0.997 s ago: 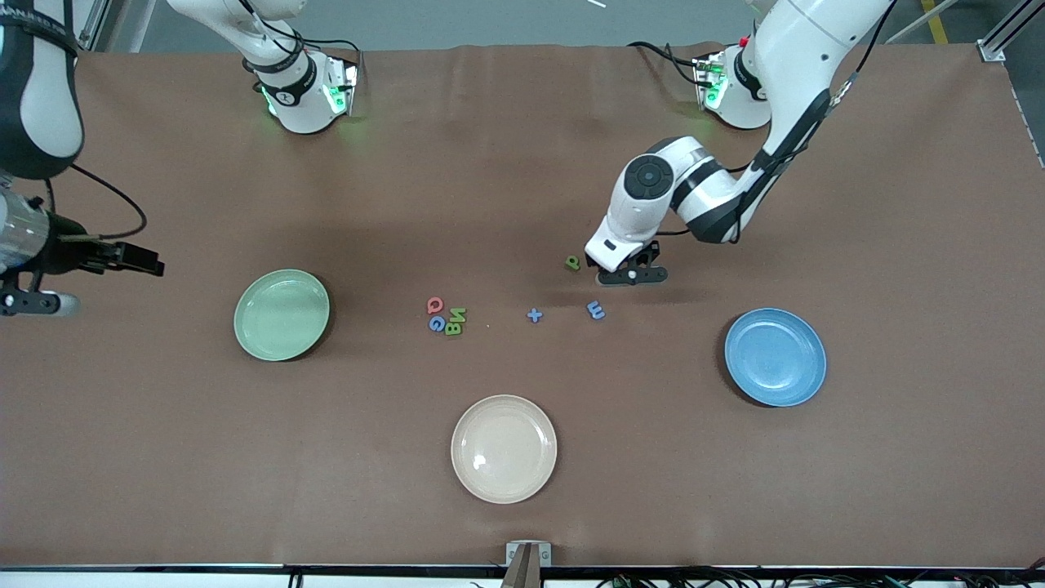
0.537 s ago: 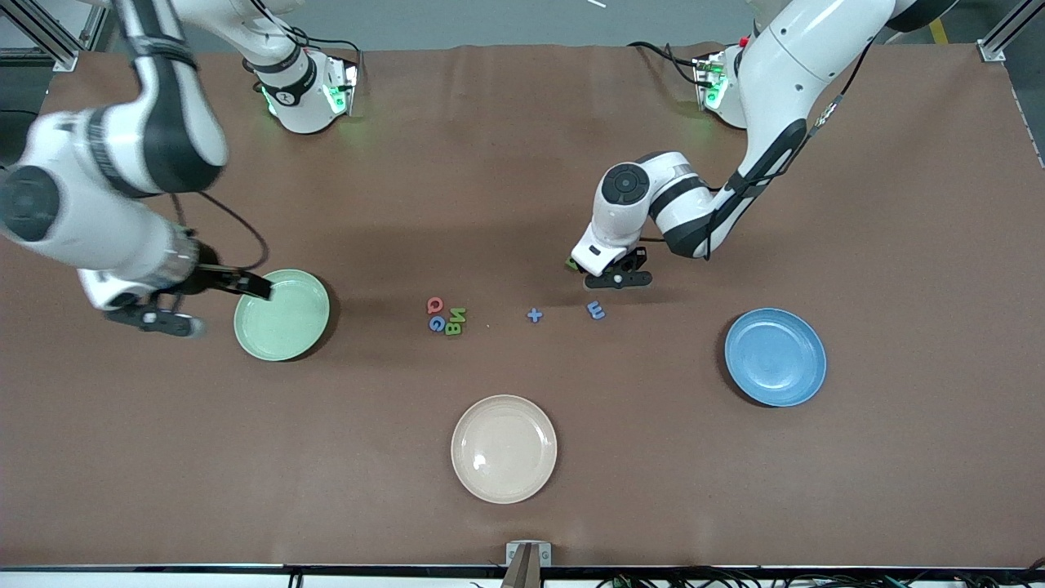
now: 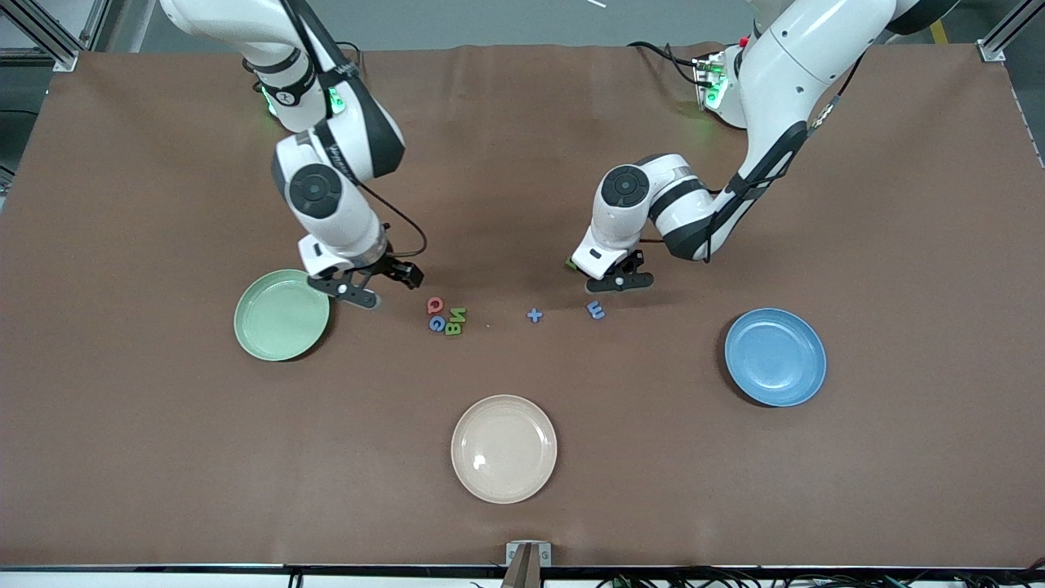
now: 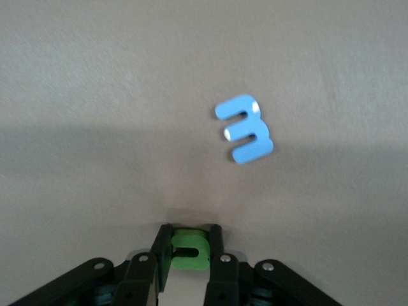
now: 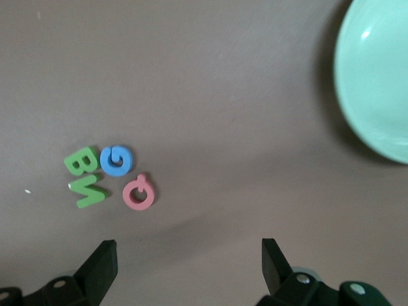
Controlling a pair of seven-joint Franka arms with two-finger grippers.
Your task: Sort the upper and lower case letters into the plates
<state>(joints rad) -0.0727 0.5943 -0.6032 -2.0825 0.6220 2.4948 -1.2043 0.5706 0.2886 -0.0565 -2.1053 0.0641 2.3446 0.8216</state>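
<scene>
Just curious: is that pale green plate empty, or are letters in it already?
Empty. The pale green plate shows only bare glaze; the capital letters lie on the table beside it.

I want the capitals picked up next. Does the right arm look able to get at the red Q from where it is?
Probably yes: the right gripper hangs open beside the red Q with only bare table between them.

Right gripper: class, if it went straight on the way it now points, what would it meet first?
Probably the red Q. The open right gripper points toward the letter cluster, Q nearest; depth is unclear.
</scene>
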